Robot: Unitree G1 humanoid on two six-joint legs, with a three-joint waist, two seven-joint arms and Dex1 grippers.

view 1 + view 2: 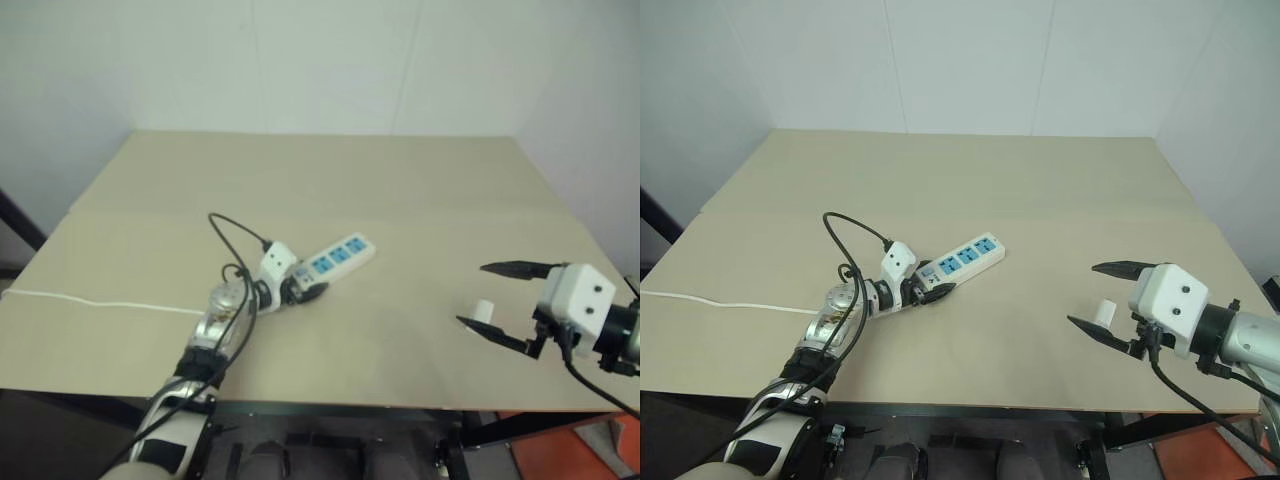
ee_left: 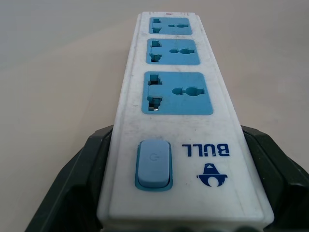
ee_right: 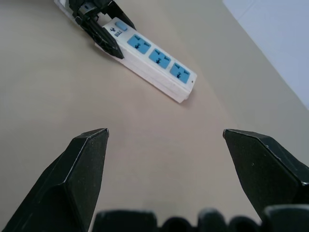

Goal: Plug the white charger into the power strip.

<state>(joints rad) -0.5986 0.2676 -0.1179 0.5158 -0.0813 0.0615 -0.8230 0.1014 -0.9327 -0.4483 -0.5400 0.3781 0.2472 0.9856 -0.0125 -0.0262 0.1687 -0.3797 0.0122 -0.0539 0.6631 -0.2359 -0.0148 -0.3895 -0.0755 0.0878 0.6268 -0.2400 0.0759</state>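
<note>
Nearest, the right gripper (image 1: 1098,299) hovers over the desk's (image 1: 400,200) front right part, jaws wide and empty; the white charger (image 1: 1105,313) stands on the desk below its fingers, apparently untouched. Farther left, the left gripper (image 1: 305,293) has its jaws around the switch end of the power strip (image 1: 338,256), seemingly steadying it. The step in hand looks like bracing the strip; next, the right jaws must close on the charger. Beyond, bare tan desk meets pale walls.
</note>
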